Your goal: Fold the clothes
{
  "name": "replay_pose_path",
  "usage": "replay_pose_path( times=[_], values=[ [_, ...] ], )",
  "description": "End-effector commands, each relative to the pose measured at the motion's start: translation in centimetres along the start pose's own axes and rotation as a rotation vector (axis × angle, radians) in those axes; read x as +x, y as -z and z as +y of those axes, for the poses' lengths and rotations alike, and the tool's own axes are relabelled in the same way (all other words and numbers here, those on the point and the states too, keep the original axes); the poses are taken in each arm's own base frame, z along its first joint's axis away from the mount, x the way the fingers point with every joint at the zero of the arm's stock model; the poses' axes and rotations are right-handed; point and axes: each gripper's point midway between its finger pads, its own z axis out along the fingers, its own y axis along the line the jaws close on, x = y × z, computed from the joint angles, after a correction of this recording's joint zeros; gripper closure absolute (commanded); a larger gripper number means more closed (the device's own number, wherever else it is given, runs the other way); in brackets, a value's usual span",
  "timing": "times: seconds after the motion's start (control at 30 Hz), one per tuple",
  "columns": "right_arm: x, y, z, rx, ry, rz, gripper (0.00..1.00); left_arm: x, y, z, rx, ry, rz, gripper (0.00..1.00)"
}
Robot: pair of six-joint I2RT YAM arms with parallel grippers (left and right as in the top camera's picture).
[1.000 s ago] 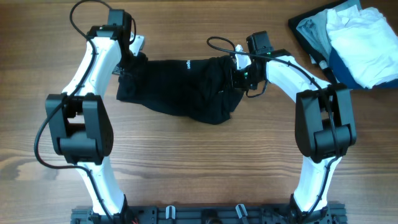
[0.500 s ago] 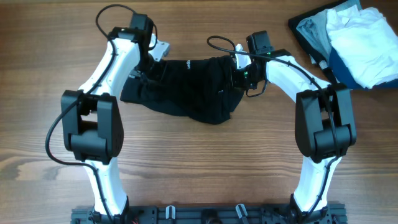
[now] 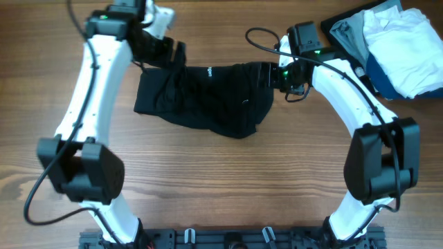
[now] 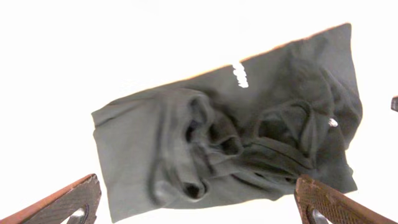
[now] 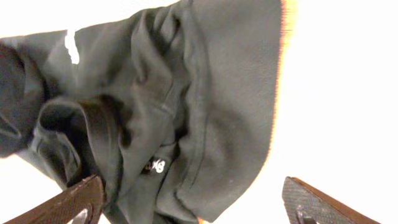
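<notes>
Open wood grain runs across the near half of my table (image 3: pixel 221 180). The black garment (image 3: pixel 208 97) lies rumpled at far centre, between the two arms. The left fingers (image 4: pixel 68 200) hang spread over its left end and the right fingers (image 5: pixel 311 199) are spread at its right edge, neither pinching cloth. A pile of clothes (image 3: pixel 394 48) crowds the far right corner.

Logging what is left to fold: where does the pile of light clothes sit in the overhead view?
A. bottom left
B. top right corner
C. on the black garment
B: the pile of clothes lies in the top right corner, apart from the black garment at the centre.
</notes>
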Motion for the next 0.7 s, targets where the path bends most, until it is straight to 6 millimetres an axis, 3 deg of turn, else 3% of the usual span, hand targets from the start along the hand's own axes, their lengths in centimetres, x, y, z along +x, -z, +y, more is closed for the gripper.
replay_pose_path(
  times=[0.0, 0.1, 0.27, 0.33, 0.5, 0.67],
  values=[
    [1.7, -2.7, -0.9, 0.001, -0.020, 0.069, 0.00, 0.0, 1.6, 5.0, -0.090, 0.179, -0.037, 0.00],
    [2.9, -4.7, 0.2, -0.104, -0.036, 0.136, 0.00, 0.6, 2.0, 6.8, -0.099, 0.222, -0.033, 0.00],
    [3.6, -6.8, -0.5, -0.100, -0.049, 0.171, 0.00, 1.3, 2.2, 7.5, -0.108, 0.242, -0.013, 0.00],
    [3.7, -7.2, -0.2, -0.115, -0.031, 0.171, 0.00, 1.5, 2.2, 7.5, -0.110, 0.244, -0.008, 0.00],
    [4.2, -7.7, 3.7, -0.351, 0.039, 0.155, 0.01, 1.9, 2.2, 7.4, -0.106, 0.248, 0.012, 0.00],
    [4.1, -7.8, 4.3, -0.404, 0.091, 0.129, 0.04, 2.6, 2.2, 7.2, -0.102, 0.255, 0.041, 0.00]
  ],
)
